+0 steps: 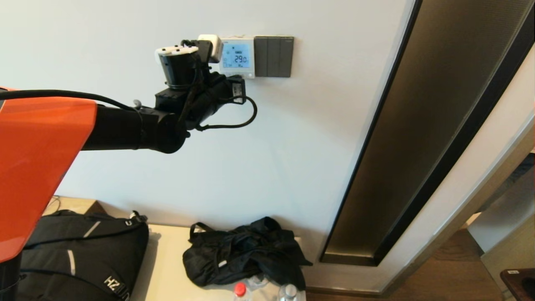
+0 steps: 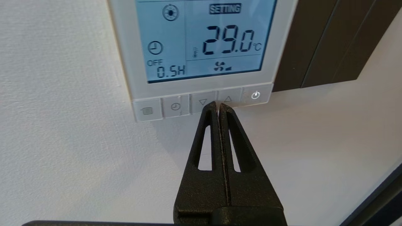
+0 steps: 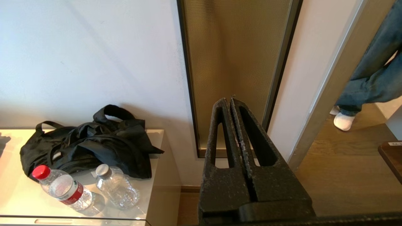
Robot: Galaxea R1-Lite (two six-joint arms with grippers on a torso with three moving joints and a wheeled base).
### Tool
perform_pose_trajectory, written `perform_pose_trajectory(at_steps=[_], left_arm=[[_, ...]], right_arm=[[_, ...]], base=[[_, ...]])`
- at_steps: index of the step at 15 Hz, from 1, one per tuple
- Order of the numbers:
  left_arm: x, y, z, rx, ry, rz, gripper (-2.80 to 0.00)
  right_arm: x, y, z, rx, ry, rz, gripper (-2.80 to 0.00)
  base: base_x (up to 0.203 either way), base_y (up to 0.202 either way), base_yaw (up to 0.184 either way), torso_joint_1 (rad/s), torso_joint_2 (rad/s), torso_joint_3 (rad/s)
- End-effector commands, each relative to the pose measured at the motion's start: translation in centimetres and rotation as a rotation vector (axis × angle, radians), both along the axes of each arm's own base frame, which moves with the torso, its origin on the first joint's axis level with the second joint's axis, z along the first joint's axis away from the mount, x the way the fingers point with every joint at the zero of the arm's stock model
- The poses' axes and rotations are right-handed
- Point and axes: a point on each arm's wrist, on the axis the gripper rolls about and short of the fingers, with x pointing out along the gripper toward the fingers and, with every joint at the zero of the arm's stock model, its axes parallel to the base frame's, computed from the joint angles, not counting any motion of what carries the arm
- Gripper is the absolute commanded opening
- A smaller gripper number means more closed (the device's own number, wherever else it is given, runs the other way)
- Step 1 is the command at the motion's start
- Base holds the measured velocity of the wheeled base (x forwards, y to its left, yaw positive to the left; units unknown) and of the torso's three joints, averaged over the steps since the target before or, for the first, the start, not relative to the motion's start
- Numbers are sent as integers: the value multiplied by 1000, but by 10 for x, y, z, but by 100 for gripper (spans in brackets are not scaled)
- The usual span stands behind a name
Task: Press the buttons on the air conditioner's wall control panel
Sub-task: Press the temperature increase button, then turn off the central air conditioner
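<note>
The white air-conditioner control panel (image 1: pixel 237 57) hangs on the wall, its blue screen (image 2: pixel 204 39) lit and reading 29.0 °C, SETTING, OFF 0.5H. Along its lower edge runs a row of buttons: menu (image 2: pixel 147 110), clock (image 2: pixel 175 106), down arrow (image 2: pixel 203 102), up arrow (image 2: pixel 228 99), power (image 2: pixel 256 95). My left gripper (image 2: pixel 218 105) is shut and empty, its tips at the boundary between the down and up buttons, against the row's lower edge. In the head view the left arm (image 1: pixel 196 96) reaches up to the panel. My right gripper (image 3: pixel 228 100) is shut and empty, held low and away from the panel.
A dark grey switch plate (image 1: pixel 273 56) sits right of the panel. A tall bronze wall strip (image 1: pixel 418 138) runs down the wall. Below, a cabinet top (image 3: pixel 150 175) holds black bags (image 1: pixel 246 251) and two plastic bottles (image 3: pixel 66 190). A person's legs (image 3: pixel 370 78) stand in the doorway.
</note>
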Motion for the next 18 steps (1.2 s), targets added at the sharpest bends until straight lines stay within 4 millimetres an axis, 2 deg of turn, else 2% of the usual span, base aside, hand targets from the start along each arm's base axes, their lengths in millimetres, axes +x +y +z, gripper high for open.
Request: perform_pose_trajectory(at_steps=[1,7,11,14,18], left_arm=[[3,-1,-5,2,4,2,-280],[-9,5,8,-10,-18,6,-280],[-38,19,26,-21,-42,7,-280],[-60,31,29,-19,-38,9,-280],[-93,60,35,-20,-44,44,-280]], right_arm=[[0,0,0,0,3,0,-280],[0,0,0,0,3,0,-280],[0,0,0,0,3,0,-280],[0,0,0,0,2,0,-280],[0,0,0,0,3,0,-280]], base=[[0,0,0,0,0,0],[0,0,0,0,0,0],[0,0,0,0,0,0],[0,0,0,0,0,0],[0,0,0,0,0,0]])
